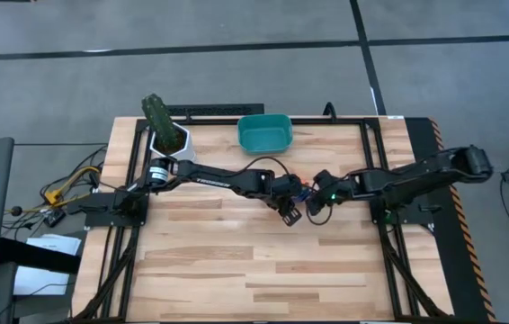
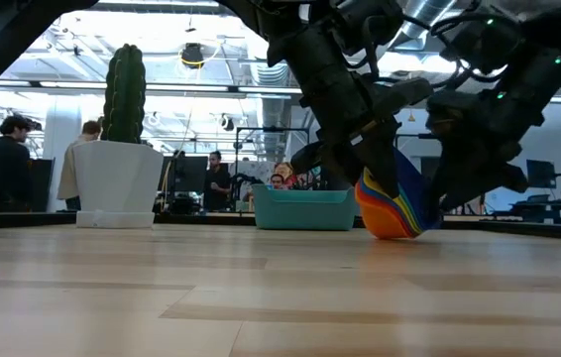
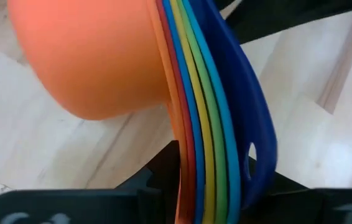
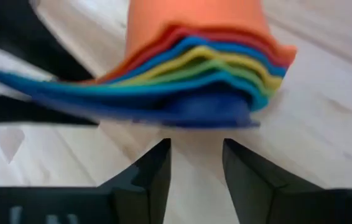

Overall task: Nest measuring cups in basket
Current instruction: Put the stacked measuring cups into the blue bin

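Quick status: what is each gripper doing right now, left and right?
Left gripper: closed on the handles of the nested measuring cups, stack tilted on the table.
Right gripper: jaws open, empty, right beside the stack's cup rims.

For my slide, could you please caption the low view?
Both arms meet over the nested cups on the table, basket behind.

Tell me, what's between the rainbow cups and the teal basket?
Only bare wooden table. The high view shows empty planks between the cups and basket.
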